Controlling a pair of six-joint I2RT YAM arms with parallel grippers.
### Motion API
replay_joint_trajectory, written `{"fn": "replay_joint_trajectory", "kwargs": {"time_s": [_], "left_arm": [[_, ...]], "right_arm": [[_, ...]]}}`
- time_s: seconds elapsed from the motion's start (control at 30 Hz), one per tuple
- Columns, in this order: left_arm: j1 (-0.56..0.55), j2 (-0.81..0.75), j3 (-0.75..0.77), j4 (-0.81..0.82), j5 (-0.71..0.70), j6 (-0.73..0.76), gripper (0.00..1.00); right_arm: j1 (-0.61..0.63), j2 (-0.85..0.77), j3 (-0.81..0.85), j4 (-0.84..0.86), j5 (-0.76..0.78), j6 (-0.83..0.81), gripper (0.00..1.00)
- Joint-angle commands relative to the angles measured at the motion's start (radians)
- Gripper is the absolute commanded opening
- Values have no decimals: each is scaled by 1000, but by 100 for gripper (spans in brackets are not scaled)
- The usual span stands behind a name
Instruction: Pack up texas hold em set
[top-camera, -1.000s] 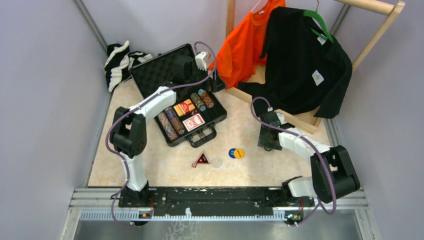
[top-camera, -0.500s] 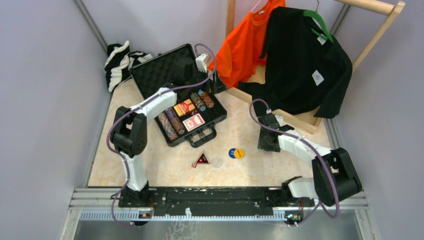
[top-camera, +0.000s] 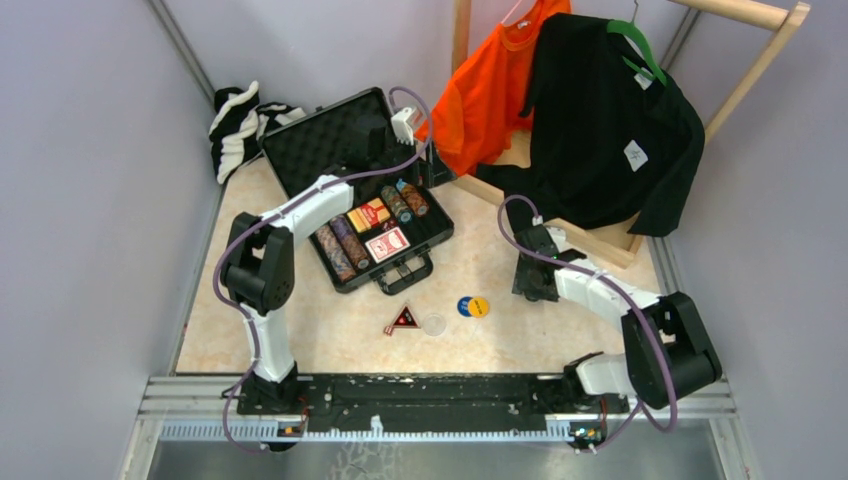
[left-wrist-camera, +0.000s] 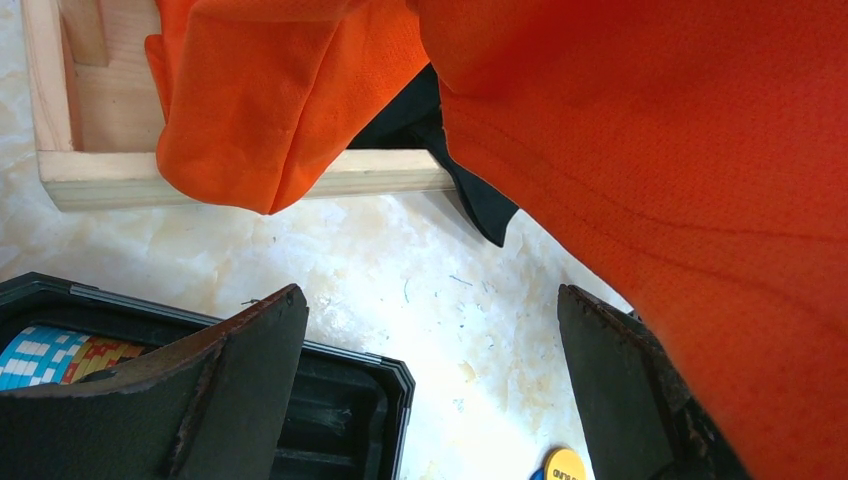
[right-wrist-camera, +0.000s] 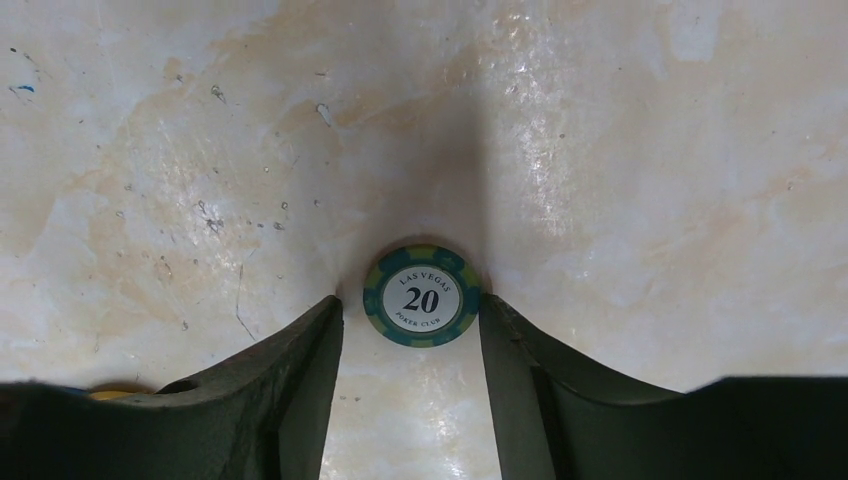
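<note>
Poker chip (right-wrist-camera: 421, 297) reads LAS VEGAS, 20, POKER CLUB

Top cam: fixed high behind the arm bases, looking down on the whole desk (top-camera: 330, 345). Left wrist cam: low by the briefcase (left-wrist-camera: 345, 395) far corner, facing the orange shirt (left-wrist-camera: 650, 150); top view covers both. Right wrist cam: straight down, close to desk, green chip (right-wrist-camera: 421, 296) centred.

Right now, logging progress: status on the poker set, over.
Left gripper open, near orange shirt. Right gripper open, straddling green chip on table. Case open; discs, triangle loose. Nothing blocking.
</note>
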Motion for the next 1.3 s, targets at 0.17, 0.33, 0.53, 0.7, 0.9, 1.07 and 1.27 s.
{"fn": "replay_joint_trajectory", "kwargs": {"time_s": [0.17, 0.33, 0.53, 0.7, 0.9, 1.07, 1.27], "left_arm": [[5, 4, -8, 28, 21, -1, 100], [5, 6, -8, 25, 21, -2, 100], [7, 25, -9, 7, 32, -21, 100], [11, 50, -42, 37, 103, -61, 100], [10, 61, -70, 40, 129, -74, 100], [11, 69, -70, 35, 154, -78, 100], [11, 55, -76, 37, 157, -71, 100]], "right_arm": [[8, 18, -10, -17, 35, -6, 44], [8, 12, -10, -17, 29, -5, 37], [8, -31, 24, -49, 30, -15, 37], [8, -84, 55, -80, 37, -32, 37], [14, -111, 63, -87, 24, -35, 37], [14, -91, 60, -85, 24, -28, 55], [12, -31, 48, -68, 52, -38, 59]]}}
